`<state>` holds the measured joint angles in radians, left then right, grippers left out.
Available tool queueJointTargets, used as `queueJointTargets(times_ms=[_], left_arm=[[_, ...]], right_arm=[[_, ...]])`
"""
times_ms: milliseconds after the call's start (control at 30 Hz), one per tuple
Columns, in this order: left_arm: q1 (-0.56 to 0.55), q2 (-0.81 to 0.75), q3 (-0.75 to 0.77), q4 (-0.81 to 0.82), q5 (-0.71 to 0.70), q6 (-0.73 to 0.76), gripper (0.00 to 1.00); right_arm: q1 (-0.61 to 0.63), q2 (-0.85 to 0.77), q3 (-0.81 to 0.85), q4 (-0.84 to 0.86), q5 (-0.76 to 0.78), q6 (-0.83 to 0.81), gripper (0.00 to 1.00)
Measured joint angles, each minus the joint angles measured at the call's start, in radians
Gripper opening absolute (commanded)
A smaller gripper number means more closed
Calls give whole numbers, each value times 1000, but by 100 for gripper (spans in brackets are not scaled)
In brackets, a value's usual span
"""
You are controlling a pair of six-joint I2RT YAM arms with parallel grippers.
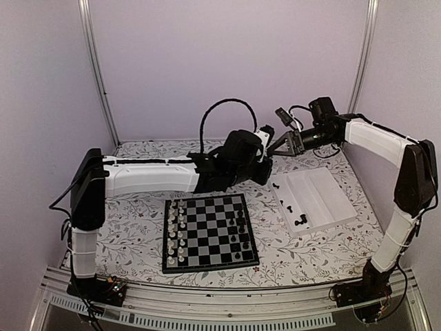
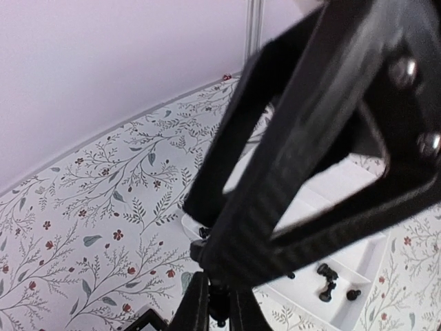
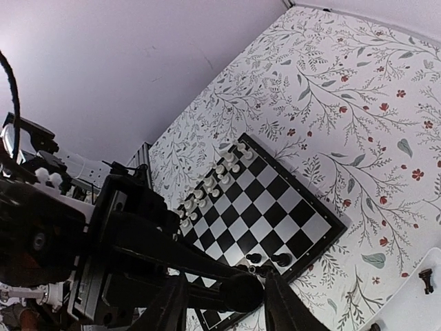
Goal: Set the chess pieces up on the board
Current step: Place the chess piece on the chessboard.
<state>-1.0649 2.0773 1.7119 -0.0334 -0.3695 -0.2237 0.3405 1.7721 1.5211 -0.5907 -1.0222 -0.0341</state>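
From above, two robot arms met over the back of a flower-patterned desk (image 1: 138, 207). The board (image 1: 207, 234) lay near the front, with white chessmen (image 1: 176, 227) along its left side and a few black chessmen (image 1: 240, 224) toward its right. A white ridged tray (image 1: 324, 196) sat just right of the board and held more loose black chessmen (image 1: 300, 221). In that view the left claw (image 1: 271, 157) and right claw (image 1: 281, 146) overlapped, so their jaws could not be read.

The left wrist camera showed more. The left claw (image 2: 219, 310) was drawn narrow around a small dark object (image 2: 220, 303), too shadowed to name. The right arm's black frame filled the upper view above it.

The right wrist camera looked back over the board (image 3: 275, 200). The right claw (image 3: 227, 307) stood partly spread, and the left arm's rounded black fingertip (image 3: 241, 291) lay between its fingers.
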Motion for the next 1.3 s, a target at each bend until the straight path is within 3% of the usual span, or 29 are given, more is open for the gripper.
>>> queueJointTargets(times_ms=[167, 367, 633, 867, 1300], left_arm=[[26, -92, -75, -89, 144, 26, 4], [99, -198, -90, -237, 444, 60, 5], [128, -221, -26, -492, 704, 137, 6], [129, -210, 38, -626, 824, 172, 6], [130, -166, 43, -670, 912, 171, 7]], right_arm=[[-43, -10, 127, -106, -5, -187, 41], [-62, -127, 108, -233, 86, -604, 36], [138, -218, -41, -305, 373, -960, 33], [275, -221, -41, -321, 543, -1054, 34], [480, -221, -39, -319, 742, -1063, 33]])
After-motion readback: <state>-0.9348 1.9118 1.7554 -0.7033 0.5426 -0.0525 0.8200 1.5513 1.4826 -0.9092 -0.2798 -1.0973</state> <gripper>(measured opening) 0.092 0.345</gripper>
